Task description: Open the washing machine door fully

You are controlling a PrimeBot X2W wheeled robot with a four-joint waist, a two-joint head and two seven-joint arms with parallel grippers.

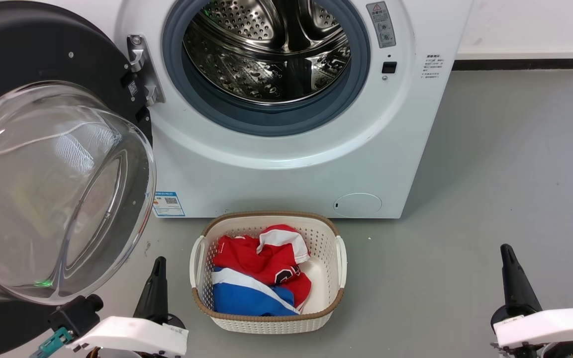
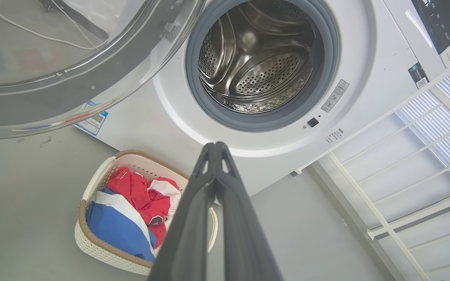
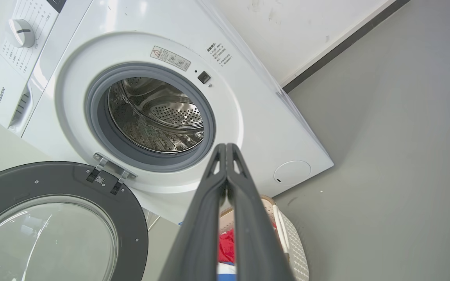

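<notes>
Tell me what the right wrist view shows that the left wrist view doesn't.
Right wrist, not left wrist: the control dial, a round cover low on the front and the dark baseboard. Left wrist, not right wrist: the blue label and a white railing. Both: the washing machine, its steel drum, the open door and the basket of clothes.

The Hisense brand name [image 3: 0, 95] is showing on the top panel of the washing machine [image 3: 264, 117], a warning-triangle sticker [image 3: 170, 58] bearing print too small to read.
</notes>
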